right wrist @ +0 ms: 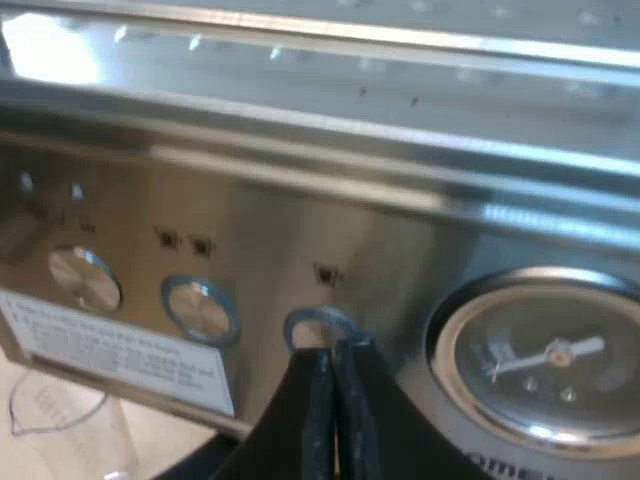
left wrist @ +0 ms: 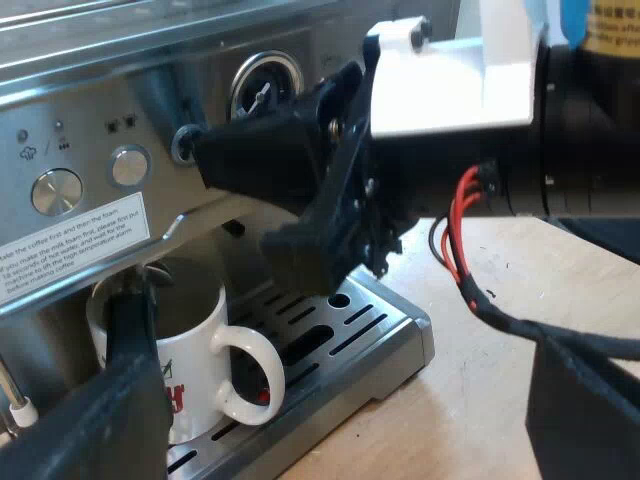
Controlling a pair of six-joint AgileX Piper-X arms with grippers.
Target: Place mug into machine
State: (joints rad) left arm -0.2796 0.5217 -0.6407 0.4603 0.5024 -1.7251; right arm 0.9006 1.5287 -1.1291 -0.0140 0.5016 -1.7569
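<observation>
White glazed mug (left wrist: 195,345) upright on slotted steel drip tray (left wrist: 385,335), beneath front panel of brushed-steel espresso machine (left wrist: 90,95); loop handle points out along tray. My left gripper (left wrist: 340,335) spread wide: one matte black finger (left wrist: 130,400) just in front of mug wall, other well apart over wood table (left wrist: 480,400). Left arm nearer mug. My right gripper (right wrist: 333,350) pinched closed, tips at round button (right wrist: 312,328) near glass-faced gauge (right wrist: 545,360). Mug looks placed.

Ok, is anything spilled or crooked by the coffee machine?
No, nothing stands out. The mug stands upright on the drip tray, with nothing spilled around it. The right arm's fingers are shut, tips at a round button on the machine.
</observation>
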